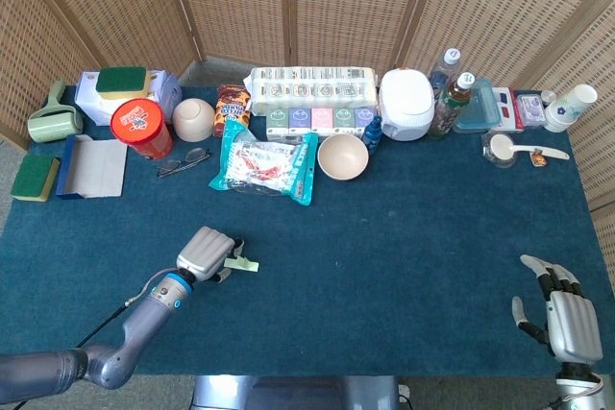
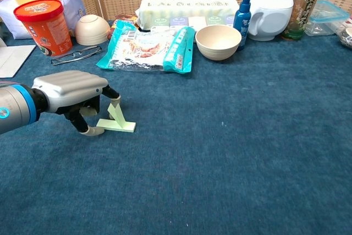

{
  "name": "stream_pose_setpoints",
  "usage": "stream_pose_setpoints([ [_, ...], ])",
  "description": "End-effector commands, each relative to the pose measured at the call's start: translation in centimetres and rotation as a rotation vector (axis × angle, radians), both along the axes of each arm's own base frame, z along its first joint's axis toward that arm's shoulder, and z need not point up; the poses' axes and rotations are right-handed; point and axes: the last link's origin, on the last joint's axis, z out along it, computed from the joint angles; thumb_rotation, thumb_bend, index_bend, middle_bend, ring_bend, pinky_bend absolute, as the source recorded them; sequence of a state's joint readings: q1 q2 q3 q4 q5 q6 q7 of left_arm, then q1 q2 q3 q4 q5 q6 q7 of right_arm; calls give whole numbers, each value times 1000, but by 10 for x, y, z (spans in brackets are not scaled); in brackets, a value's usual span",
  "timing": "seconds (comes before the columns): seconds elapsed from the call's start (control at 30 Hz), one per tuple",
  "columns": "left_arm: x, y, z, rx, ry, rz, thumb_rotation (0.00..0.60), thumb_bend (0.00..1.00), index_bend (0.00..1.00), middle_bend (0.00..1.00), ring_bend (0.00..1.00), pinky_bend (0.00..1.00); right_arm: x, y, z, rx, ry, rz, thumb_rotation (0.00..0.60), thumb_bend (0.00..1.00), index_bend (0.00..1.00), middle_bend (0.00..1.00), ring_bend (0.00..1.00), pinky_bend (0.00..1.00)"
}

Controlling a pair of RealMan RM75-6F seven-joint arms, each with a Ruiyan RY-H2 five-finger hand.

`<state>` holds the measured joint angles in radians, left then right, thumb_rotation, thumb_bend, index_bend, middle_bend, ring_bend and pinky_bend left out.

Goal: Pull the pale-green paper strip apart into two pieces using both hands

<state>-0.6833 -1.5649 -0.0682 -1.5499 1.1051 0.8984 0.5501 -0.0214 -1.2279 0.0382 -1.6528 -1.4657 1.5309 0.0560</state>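
Note:
The pale-green paper strip [image 1: 243, 263] lies on the blue table cloth at the front left, one flap [image 2: 116, 111] folded up from it. My left hand [image 1: 207, 253] sits right at its left end, palm down with fingers curled. In the chest view my left hand [image 2: 69, 87] has a fingertip at the top of the raised flap and its thumb against the strip's left end; the strip [image 2: 117, 126] still lies flat. My right hand [image 1: 562, 319] hovers far off at the front right corner, fingers spread and holding nothing. The chest view does not show it.
A snack bag [image 1: 264, 165], a beige bowl [image 1: 342, 156], glasses [image 1: 183, 160] and a red tub [image 1: 140, 128] stand behind the strip. Boxes, bottles, a white cooker [image 1: 405, 104] and cups line the back edge. Bare blue cloth [image 1: 404, 237] stretches between my hands.

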Motion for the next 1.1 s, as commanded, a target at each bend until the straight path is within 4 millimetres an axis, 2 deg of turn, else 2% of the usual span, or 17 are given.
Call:
stream_pose_setpoints([
  [0.03,1,1,-1,2,3,-2,600,271,444,975,1000,1000,0,0,0,2,-1,1,600,478,196,243,193,160],
  [0.37,1,1,-3,2,12,6,600,276,500,976,1000,1000,-1,0,0,1,-5,2,600,478,200,243,192,160],
  [0.57,0,0,-3,-3,9,15,600,330,570,983,1000,1000,-2,0,0,-3,-6,2,600,478,205,244,192,160],
  [0.93,2,2,17,31,-31,-11,600,376,660,1000,1000,1000,1,-2,-3,0,-15,17,600,478,211,243,192,160],
  [1.1,-1,8,39,27,-41,-17,600,382,674,1000,1000,1000,5,-7,-6,28,-15,50,600,479,210,244,192,160],
])
